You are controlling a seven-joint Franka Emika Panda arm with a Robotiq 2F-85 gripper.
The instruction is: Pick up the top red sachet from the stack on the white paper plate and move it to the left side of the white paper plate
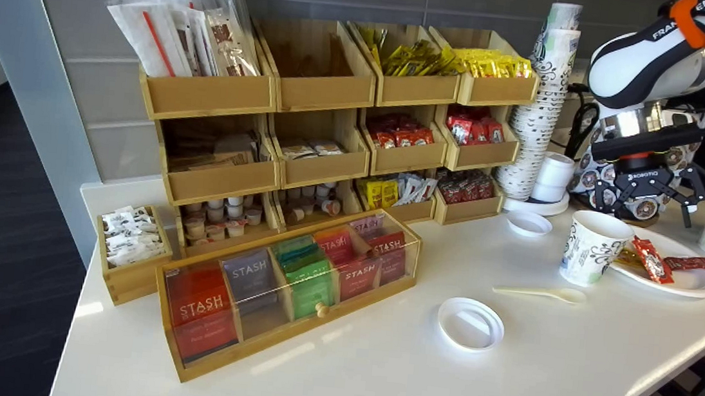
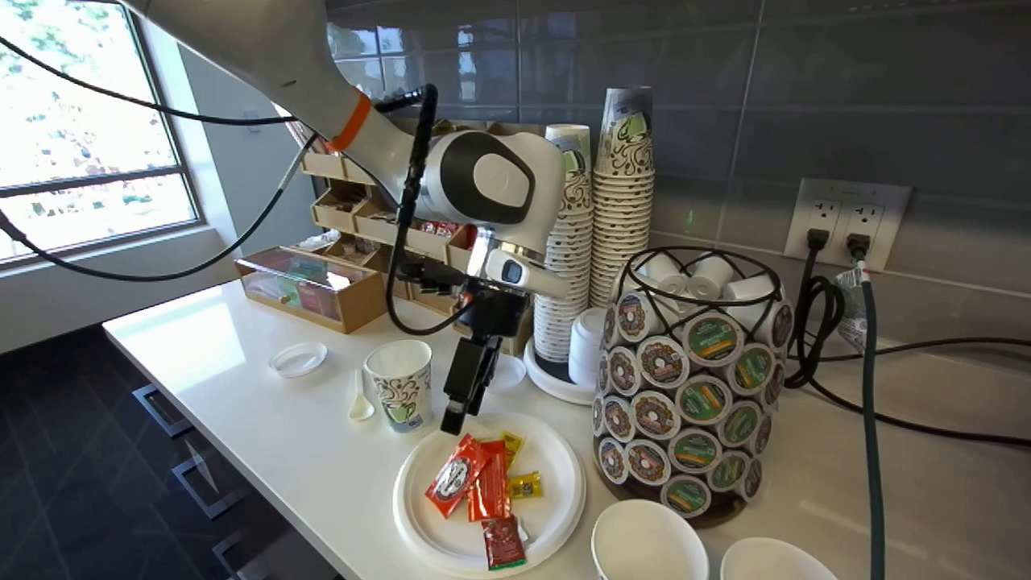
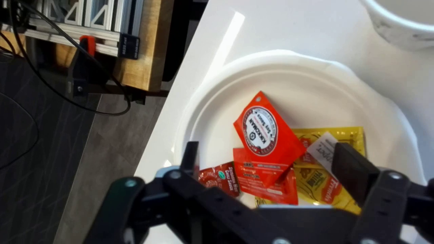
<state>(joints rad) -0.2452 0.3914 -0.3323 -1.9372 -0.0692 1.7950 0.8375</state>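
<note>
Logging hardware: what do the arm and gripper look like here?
The arm is white with black panels, an orange band, a silver collar and partly hidden white "FRANK" lettering. A black ribbed cable loops beside it. The gripper is black, marked ROBOTIQ, with angular linkages and dark, blocky fingers.

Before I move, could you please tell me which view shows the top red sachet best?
The wrist view: the top sachet lies in full sight, its Kikkoman label legible. Both exterior views show it smaller, the label unreadable.
</note>
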